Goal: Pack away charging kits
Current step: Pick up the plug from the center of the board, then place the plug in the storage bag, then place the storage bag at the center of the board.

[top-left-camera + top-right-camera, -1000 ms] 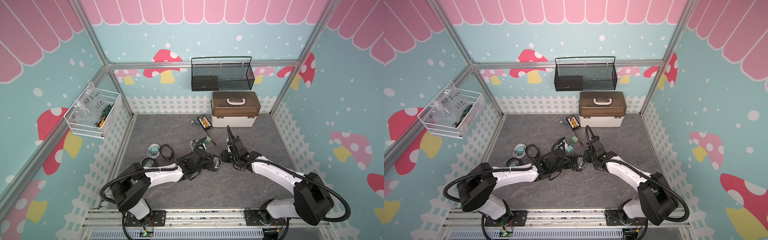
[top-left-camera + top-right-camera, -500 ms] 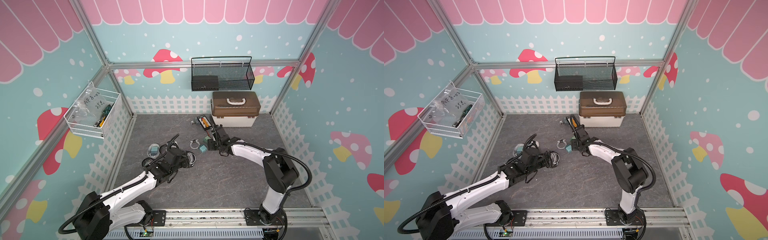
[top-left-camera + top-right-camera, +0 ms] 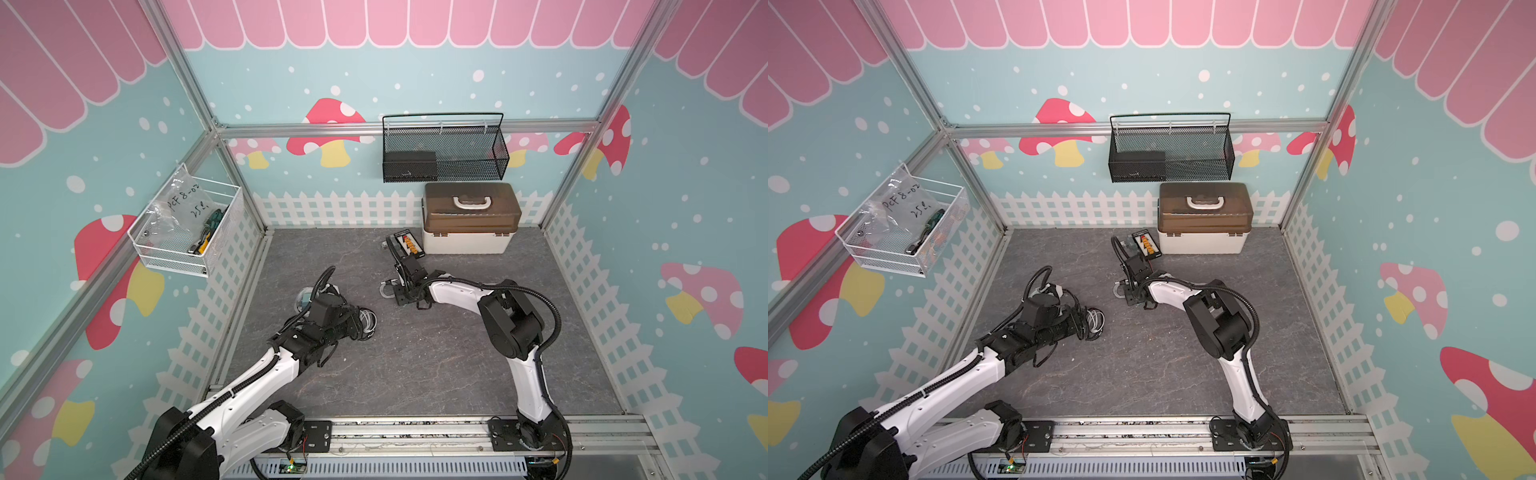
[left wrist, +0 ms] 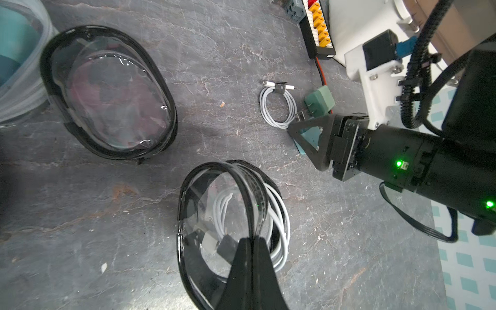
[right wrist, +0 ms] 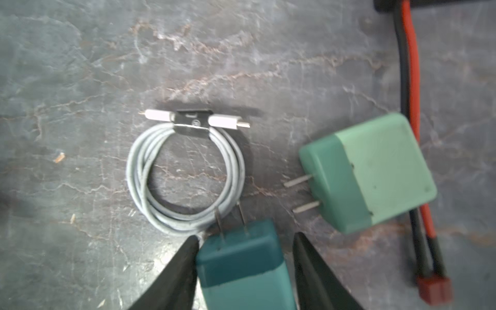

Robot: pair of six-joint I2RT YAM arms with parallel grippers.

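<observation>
Lid down at one o'clock: brown-lidded storage box point(image 3: 469, 239). At nine, clear pouch point(image 4: 214, 214), cable inside, zip rim pinched by left gripper point(image 4: 251, 241), fingers pressed together. Near twelve, white cable coil point(image 5: 137, 171), floppy, tie-banded. Just beside, pale green adapter point(image 5: 375, 171). Smallest: dark teal adapter point(image 5: 241, 263), straddled by spread fingers of right gripper point(image 5: 247, 236). Probably light, rigid, slick; best gripped across flat sides, clear of prongs.

Grey worktop point(image 5: 80, 67) carried: white cable coil point(image 5: 185, 171) just ahead of right jaws, teal adapter point(image 5: 241, 265) between them, green adapter point(image 5: 375, 171) beside; clear pouch point(image 4: 222, 214) pinched in left jaws.
</observation>
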